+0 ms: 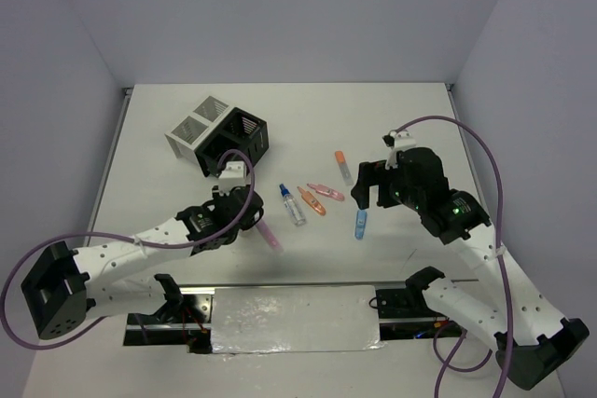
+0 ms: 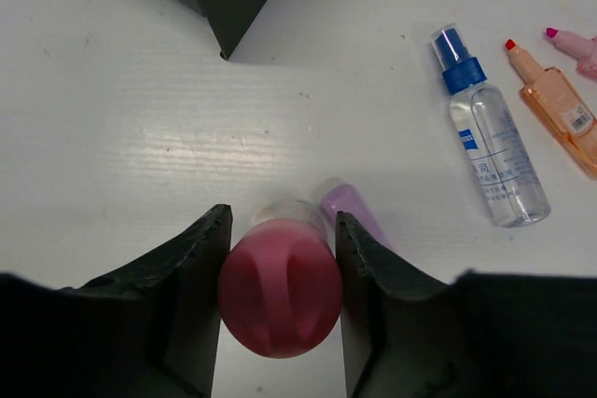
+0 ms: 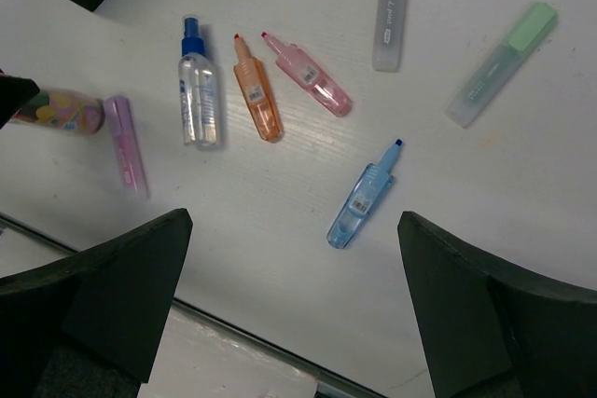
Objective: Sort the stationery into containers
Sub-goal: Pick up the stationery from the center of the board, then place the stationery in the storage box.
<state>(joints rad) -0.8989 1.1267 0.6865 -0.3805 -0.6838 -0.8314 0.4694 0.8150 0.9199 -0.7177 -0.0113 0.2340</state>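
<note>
The left tool (image 2: pixel 282 219) was seen lowered over the bench (image 1: pixel 420 118), just in front of the cluster of four mesh bins (image 1: pixel 222 132), two black and two white. Its fingers (image 2: pixel 201 258) were pressed against both sides of the pink-capped bottle (image 2: pixel 280 291), which was pinched by the cap. A purple marker (image 2: pixel 350 213) was found lying on the bench just beside that bottle. Further to the right, a clear spray bottle (image 2: pixel 490 151) with a blue top, an orange highlighter (image 2: pixel 560 118) and a pink highlighter (image 3: pixel 308 75) were laid out side by side on the bench. The right tool (image 3: pixel 294 223) was held above the bench with its fingers spread wide and nothing gripped. A blue highlighter (image 3: pixel 364 198) was seen on the bench below the gap. An orange-capped marker (image 3: pixel 392 6) and a green marker (image 3: pixel 504 62) were lying beyond it, apart from each other.
</note>
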